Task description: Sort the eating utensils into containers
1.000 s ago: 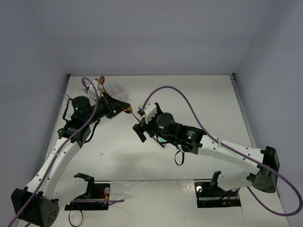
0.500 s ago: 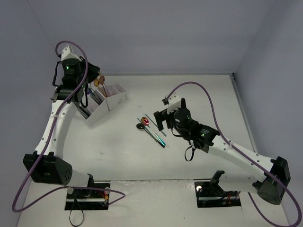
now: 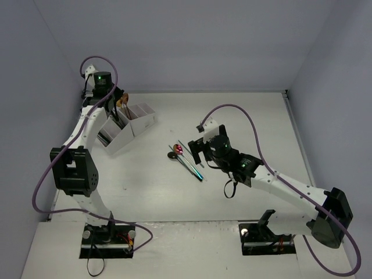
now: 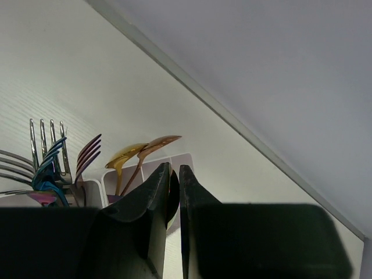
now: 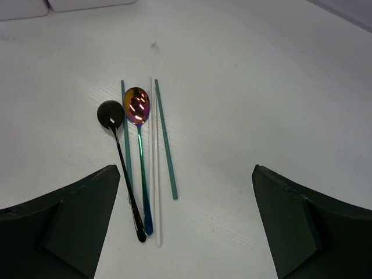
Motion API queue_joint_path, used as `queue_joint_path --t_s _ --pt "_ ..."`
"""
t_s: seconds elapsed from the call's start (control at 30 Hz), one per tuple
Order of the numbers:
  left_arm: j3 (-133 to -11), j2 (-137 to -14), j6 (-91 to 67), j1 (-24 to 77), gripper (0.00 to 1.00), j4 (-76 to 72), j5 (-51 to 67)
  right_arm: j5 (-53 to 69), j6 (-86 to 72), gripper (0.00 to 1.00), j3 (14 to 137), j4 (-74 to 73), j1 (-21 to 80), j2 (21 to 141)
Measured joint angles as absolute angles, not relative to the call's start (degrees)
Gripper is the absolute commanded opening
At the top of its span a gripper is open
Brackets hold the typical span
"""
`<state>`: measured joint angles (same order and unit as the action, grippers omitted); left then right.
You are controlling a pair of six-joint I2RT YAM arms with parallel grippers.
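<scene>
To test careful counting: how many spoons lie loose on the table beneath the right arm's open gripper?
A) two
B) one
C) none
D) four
A: the right wrist view shows a black spoon and a rainbow spoon lying side by side among thin sticks.

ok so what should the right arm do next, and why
Probably lower the right tool, which hangs open above the bunch, onto the black spoon. That spoon lies at the bunch's outer edge with bare table on one side, so a finger should fit there. The rainbow spoon and the sticks lie packed close beside it.
</scene>
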<state>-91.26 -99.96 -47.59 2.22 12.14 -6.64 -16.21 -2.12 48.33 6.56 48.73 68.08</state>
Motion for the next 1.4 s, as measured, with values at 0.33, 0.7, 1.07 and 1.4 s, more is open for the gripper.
queue_joint_path --t_s 0.33,0.7,1.07,1.4 --pt "-88.7 -102.1 -49.6 2.2 0.32 10.4 -8.7 -15.3 -3.3 0.92 48.4 6.6 47.6 75.8" --pt "-86.3 -93.9 -42.3 2.2 0.69 10.4 -10.9 -6.5 -4.1 0.72 51.0 5.5 47.3 88.5" --pt "-72.8 -71.1 -31.4 2.2 0.70 12.2 -3.9 -1.4 -3.5 0.49 58.0 5.0 47.3 98.1" --pt "-53.1 -61.2 -27.1 2.2 0.70 17.6 13.1 -0.6 -1.5 0.35 63.5 4.7 48.0 104.7"
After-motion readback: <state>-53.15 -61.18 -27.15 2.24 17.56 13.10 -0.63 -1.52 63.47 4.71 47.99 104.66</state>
